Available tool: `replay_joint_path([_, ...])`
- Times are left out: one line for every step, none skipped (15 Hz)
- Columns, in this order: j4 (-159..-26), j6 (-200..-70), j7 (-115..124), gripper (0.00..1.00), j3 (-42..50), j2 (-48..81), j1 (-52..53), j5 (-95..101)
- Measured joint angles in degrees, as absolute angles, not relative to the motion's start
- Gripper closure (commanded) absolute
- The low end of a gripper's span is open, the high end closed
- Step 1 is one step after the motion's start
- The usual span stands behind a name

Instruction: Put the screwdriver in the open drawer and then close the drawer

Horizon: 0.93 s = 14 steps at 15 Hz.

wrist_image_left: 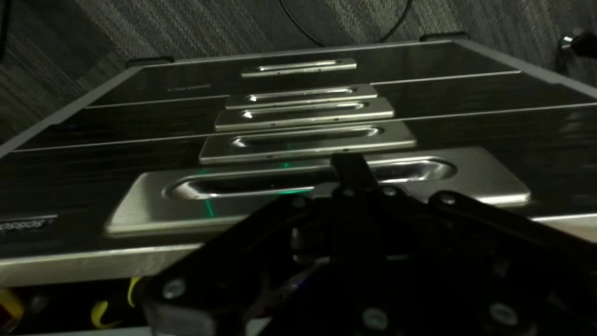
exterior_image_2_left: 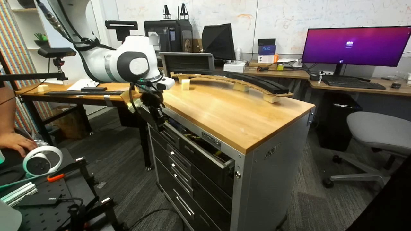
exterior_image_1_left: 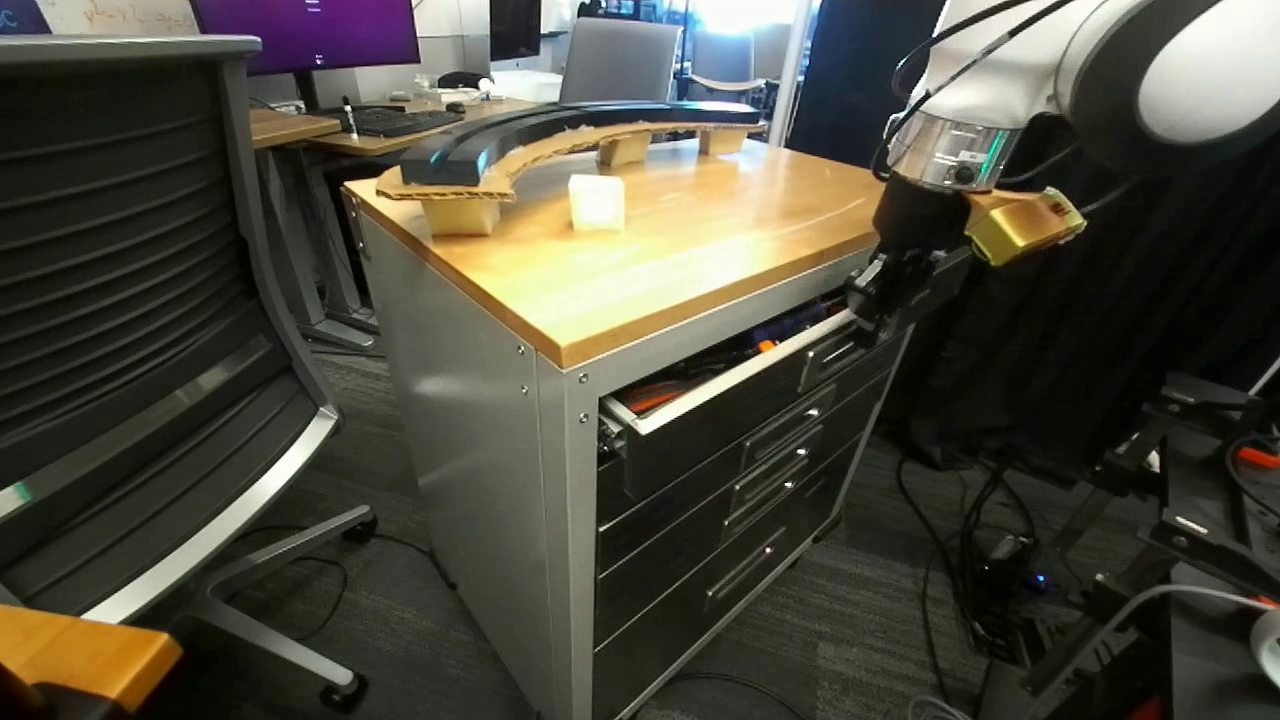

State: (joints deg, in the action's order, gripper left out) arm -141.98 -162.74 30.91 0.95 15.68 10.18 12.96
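The drawer [exterior_image_1_left: 720, 420] is the top one of the wood-topped cabinet and stands partly open. It also shows in an exterior view [exterior_image_2_left: 205, 155] and in the wrist view [wrist_image_left: 70, 219], with its silvery handle strip [wrist_image_left: 149, 205]. My gripper [exterior_image_1_left: 866, 312] points down at the drawer's front edge, over the handle strip; it also shows in an exterior view [exterior_image_2_left: 160, 123]. In the wrist view the fingers [wrist_image_left: 353, 170] are together, with nothing seen between them. I cannot tell whether they touch the drawer front. The screwdriver cannot be made out; it is hidden or out of view.
Orange and other tools [exterior_image_1_left: 680, 388] lie inside the drawer. Lower drawers [exterior_image_1_left: 700, 560] are shut. A curved black piece on cardboard [exterior_image_1_left: 560, 130] and a pale block [exterior_image_1_left: 597, 203] stand on the wooden top [exterior_image_1_left: 700, 220]. A chair [exterior_image_1_left: 130, 300] stands beside the cabinet.
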Motion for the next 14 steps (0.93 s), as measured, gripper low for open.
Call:
replay_joint_path([-141.5,-165.1,32.7,1.0,2.7,17.3,11.5,14.1])
replay_joint_path([-140.9,-167.5,34.4,1.0,4.7,18.9,13.0,14.8])
replay_joint_path([-140.2,-169.7,35.7,1.0,6.6,20.5,14.8,14.8])
replay_joint_path([-139.6,-171.8,36.9,1.0,8.6,22.1,16.8,14.8])
replay_joint_path([-139.1,-173.7,38.0,1.0,10.9,23.5,19.3,14.8])
replay_joint_path([-138.7,-175.6,39.6,1.0,13.5,24.4,22.0,15.4])
replay_joint_path([-138.6,-177.2,41.4,0.74,16.4,25.1,25.1,16.3])
replay_joint_path([-138.7,-178.4,43.0,0.73,19.8,25.4,28.6,17.2])
replay_joint_path([-139.3,-178.8,44.2,0.66,22.9,25.4,32.1,17.9])
replay_joint_path([-140.0,-178.9,45.0,0.6,26.2,25.0,35.7,18.6])
replay_joint_path([-140.9,-178.8,45.4,0.51,29.7,24.4,39.4,19.7])
replay_joint_path([-141.9,-178.4,45.5,0.44,33.3,23.2,42.9,20.9])
replay_joint_path([-142.8,-177.2,45.5,0.35,36.8,21.2,46.2,22.6])
replay_joint_path([-143.3,-174.8,45.3,0.28,39.7,18.6,48.9,24.6])
